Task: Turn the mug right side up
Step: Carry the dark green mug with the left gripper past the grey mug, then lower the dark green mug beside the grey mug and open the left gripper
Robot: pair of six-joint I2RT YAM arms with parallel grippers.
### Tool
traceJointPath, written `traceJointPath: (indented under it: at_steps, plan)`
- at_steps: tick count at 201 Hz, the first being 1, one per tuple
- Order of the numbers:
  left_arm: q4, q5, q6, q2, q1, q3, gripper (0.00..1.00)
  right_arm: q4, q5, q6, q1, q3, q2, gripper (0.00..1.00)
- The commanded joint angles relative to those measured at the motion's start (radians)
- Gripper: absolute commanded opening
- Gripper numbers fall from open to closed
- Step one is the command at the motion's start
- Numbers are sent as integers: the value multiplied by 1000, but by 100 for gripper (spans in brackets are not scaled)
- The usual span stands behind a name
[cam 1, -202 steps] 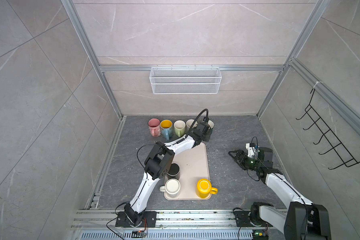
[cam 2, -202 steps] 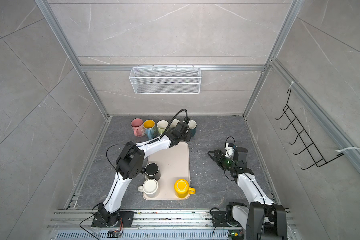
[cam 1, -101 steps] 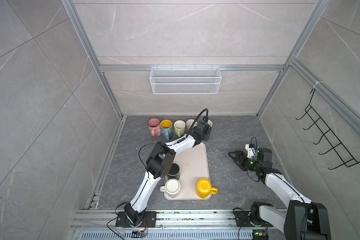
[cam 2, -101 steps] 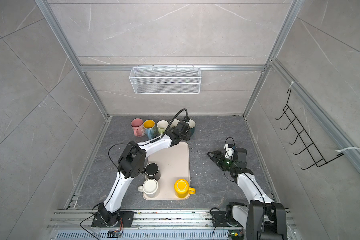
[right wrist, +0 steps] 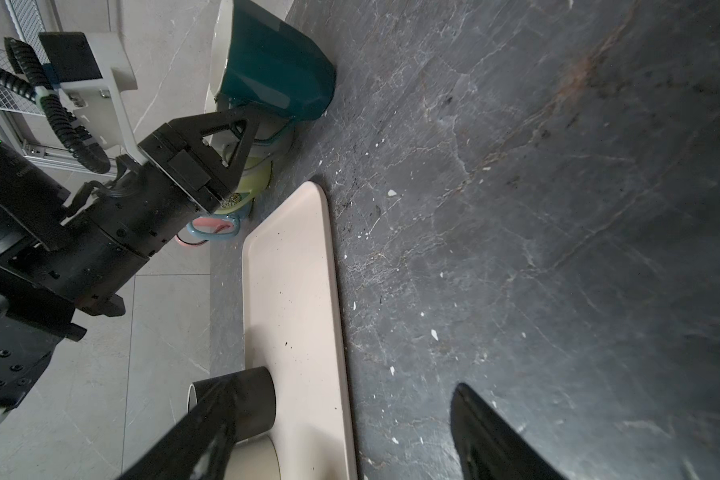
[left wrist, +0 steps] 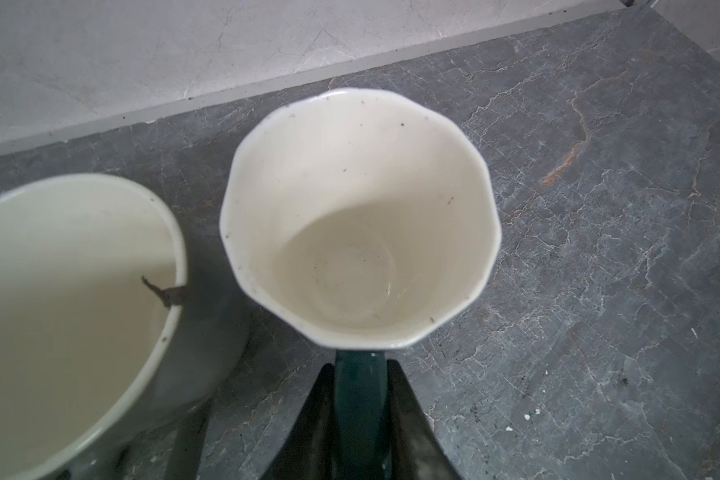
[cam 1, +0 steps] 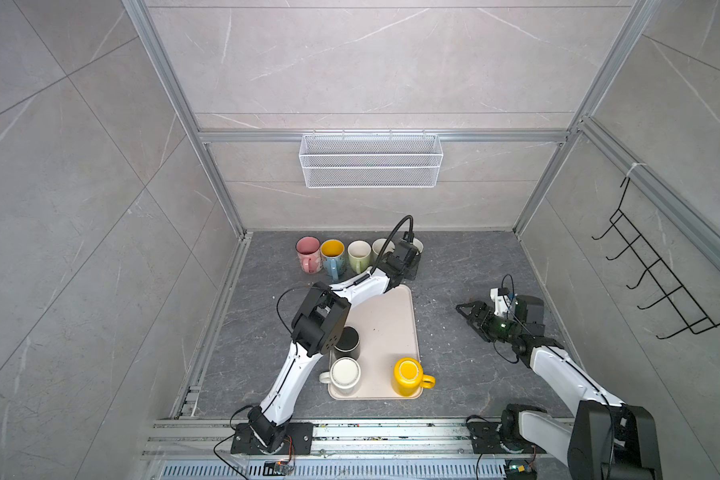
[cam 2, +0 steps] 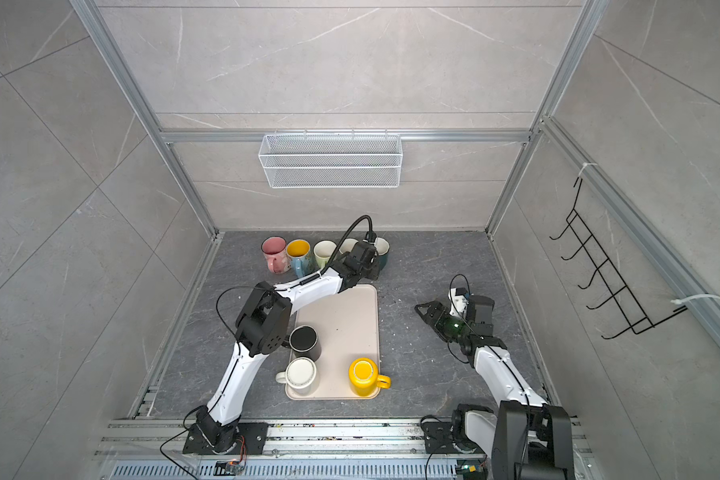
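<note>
Left pincer (left wrist: 361, 368) straddles handle of upright teal mug (left wrist: 358, 216).

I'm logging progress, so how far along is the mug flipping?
Done: the teal mug stands upright at the end of the back row of mugs. In hand: the left gripper has its jaws either side of the teal mug's handle; grip unclear. Left: the black mug, white mug and yellow mug on the tray look upside down.
</note>
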Motion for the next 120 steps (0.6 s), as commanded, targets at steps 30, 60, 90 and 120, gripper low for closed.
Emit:
traceJointPath:
  at_steps: [30, 60, 90, 120]
  plan:
    - [51, 2, -8, -49, 6, 16, 44, -1, -20, -22, -4, -14, 10, 82]
    - [73, 9, -11, -103, 5, -38, 54, -6, -21, -21, -4, -10, 11, 82]
    - [133, -5, -2, -198, 6, -131, 60, -12, -28, -13, -4, 1, 8, 82]
    - [195, -39, 13, -319, 5, -239, 62, -33, -33, -6, -4, 12, -14, 82]
